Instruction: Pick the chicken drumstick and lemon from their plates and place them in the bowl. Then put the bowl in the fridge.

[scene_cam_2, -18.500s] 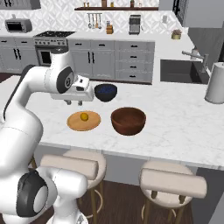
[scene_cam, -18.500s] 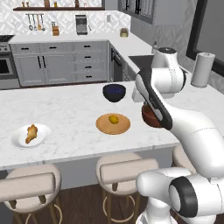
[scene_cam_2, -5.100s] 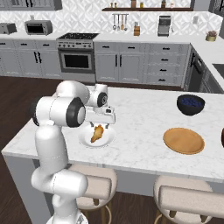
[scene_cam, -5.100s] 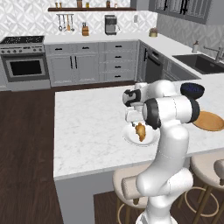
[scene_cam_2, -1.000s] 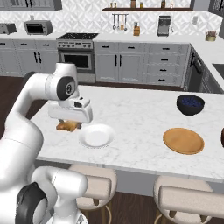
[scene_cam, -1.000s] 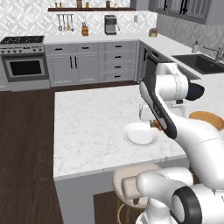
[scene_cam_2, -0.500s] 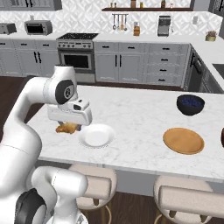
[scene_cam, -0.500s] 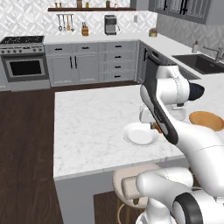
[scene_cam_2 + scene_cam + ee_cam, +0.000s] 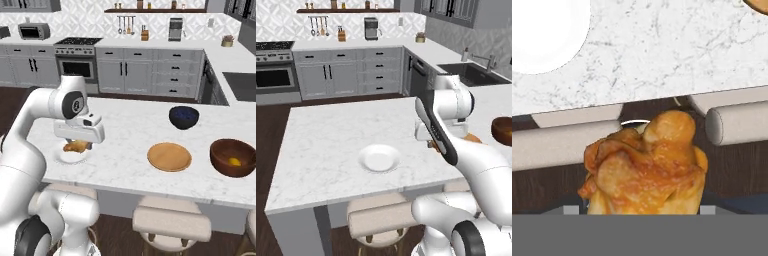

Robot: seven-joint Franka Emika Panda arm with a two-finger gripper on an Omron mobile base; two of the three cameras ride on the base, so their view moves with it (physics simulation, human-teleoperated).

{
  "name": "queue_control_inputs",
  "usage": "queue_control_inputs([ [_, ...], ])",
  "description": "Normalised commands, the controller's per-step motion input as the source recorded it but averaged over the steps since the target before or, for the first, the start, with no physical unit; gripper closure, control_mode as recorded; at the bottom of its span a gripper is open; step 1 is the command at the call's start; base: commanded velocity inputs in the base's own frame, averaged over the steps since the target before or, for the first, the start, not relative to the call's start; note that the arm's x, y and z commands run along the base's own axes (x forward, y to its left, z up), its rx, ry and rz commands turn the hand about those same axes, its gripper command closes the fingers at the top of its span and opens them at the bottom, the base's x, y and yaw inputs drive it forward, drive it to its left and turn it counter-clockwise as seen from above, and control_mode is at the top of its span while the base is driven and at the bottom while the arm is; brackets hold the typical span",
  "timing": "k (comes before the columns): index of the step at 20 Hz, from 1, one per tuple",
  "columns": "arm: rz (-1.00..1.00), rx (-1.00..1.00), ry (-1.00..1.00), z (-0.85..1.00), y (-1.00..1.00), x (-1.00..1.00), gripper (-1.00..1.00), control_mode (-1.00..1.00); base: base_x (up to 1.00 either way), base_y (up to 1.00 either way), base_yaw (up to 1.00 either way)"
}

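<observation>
Above the white counter point(image 9: 125, 145), the gripper point(image 9: 77, 145) is clamped on the chicken drumstick point(image 9: 76, 146). It holds the golden meat in the air, off the white plate point(image 9: 379, 158). From the hand's own camera the drumstick point(image 9: 646, 167) sits right between the fingers, with the stools far below it.

I think the drumstick could slip out, because it is lumpy and thin at one end. If it falls, it may land on the counter or roll off the edge to the floor. The arm also has to cross the counter to the wooden bowl point(image 9: 233, 157), which is well apart. A fast swing could shake the meat loose, or bump the dark blue bowl point(image 9: 183, 117).

The wooden bowl has the lemon point(image 9: 234, 161) inside it. The white plate is bare. The tan plate point(image 9: 169, 156) is bare too. I cannot see into the blue bowl well.
</observation>
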Motion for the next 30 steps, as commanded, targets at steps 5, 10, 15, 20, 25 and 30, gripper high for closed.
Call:
queue_control_inputs([
  [5, 0.00, 0.00, 0.00, 0.00, 0.00, 0.00, 1.00, 1.00, 0.00, -0.84, 0.00],
  [10, 0.00, 0.00, 0.00, 0.00, 0.00, 0.00, 1.00, 1.00, 0.00, -0.82, 0.00],
  [15, 0.00, 0.00, 0.00, 0.00, 0.00, 0.00, 1.00, 1.00, 0.00, -0.81, 0.00],
  [20, 0.00, 0.00, 0.00, 0.00, 0.00, 0.00, 1.00, 1.00, 0.05, -0.60, 0.00],
  [25, 0.00, 0.00, 0.00, 0.00, 0.00, 0.00, 1.00, 1.00, 0.23, -0.35, 0.00],
  [30, 0.00, 0.00, 0.00, 0.00, 0.00, 0.00, 1.00, 1.00, 0.39, -0.23, 0.00],
])
